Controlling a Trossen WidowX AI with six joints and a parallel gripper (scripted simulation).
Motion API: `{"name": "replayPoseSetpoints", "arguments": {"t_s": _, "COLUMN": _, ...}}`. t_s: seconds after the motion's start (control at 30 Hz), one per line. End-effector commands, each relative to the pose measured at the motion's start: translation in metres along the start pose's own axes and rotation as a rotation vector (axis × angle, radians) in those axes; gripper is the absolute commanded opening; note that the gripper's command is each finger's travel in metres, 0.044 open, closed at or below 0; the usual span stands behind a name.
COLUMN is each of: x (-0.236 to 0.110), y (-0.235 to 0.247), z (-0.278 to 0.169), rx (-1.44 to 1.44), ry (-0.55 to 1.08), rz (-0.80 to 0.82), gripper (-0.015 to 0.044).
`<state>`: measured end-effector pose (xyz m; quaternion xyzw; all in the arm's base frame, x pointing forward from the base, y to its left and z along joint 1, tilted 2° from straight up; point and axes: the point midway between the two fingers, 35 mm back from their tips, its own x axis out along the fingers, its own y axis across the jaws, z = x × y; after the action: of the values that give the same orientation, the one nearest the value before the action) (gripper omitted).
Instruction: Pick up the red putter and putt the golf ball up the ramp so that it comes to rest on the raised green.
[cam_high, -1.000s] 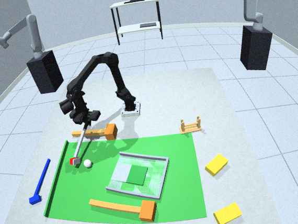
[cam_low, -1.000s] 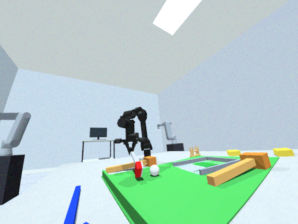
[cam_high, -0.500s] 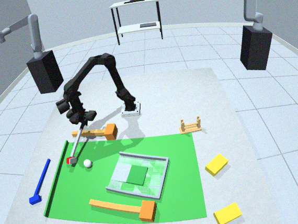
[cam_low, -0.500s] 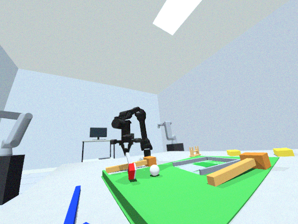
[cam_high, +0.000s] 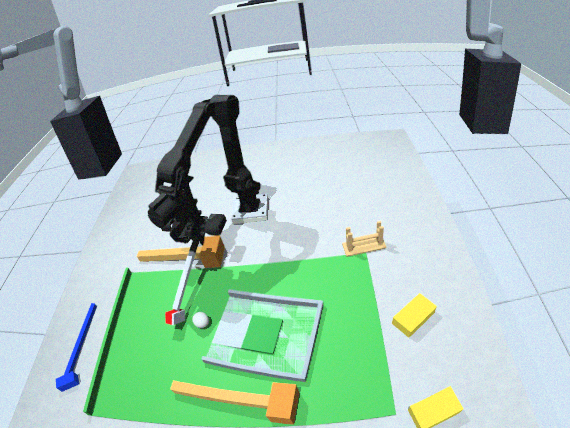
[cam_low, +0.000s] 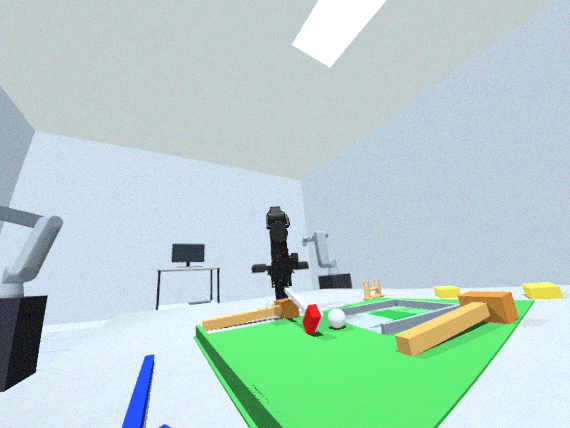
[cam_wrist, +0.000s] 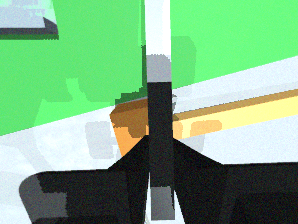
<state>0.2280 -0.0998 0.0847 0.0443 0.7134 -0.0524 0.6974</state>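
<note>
My gripper (cam_high: 193, 241) (cam_low: 282, 287) (cam_wrist: 156, 139) is shut on the dark grip of the red putter. The putter's pale shaft (cam_high: 182, 285) (cam_low: 298, 300) (cam_wrist: 159, 25) slants down to its red head (cam_high: 172, 316) (cam_low: 312, 318), which sits on the green mat (cam_high: 145, 360) (cam_low: 325, 380) (cam_wrist: 100, 50). The white golf ball (cam_high: 201, 320) (cam_low: 336, 318) lies just right of the head, a small gap apart. The raised green (cam_high: 262, 334) (cam_low: 397, 313) sits inside a grey-rimmed ramp frame (cam_high: 272, 299) (cam_low: 400, 326), right of the ball.
An orange mallet (cam_high: 212, 251) (cam_low: 240, 317) (cam_wrist: 127, 130) lies just beyond the mat's far edge under my gripper. Another mallet (cam_high: 235, 397) (cam_low: 440, 327) lies on the near mat. A blue putter (cam_high: 75, 350) (cam_low: 140, 390) lies left. Yellow blocks (cam_high: 414, 314) (cam_high: 435, 407) and a wooden rack (cam_high: 365, 241) lie right.
</note>
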Motion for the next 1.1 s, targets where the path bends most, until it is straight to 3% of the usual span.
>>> {"name": "replayPoseSetpoints", "arguments": {"t_s": 0.0, "x": -0.002, "y": 0.004, "z": -0.001, "rx": 0.016, "ry": -0.008, "rz": -0.003, "gripper": 0.0}}
{"name": "replayPoseSetpoints", "arguments": {"t_s": 0.47, "x": -0.06, "y": 0.004, "z": -0.002, "rx": 0.016, "ry": -0.008, "rz": -0.003, "gripper": 0.0}}
{"name": "replayPoseSetpoints", "arguments": {"t_s": 1.07, "x": -0.053, "y": 0.004, "z": -0.001, "rx": 0.013, "ry": -0.004, "rz": -0.001, "gripper": 0.0}}
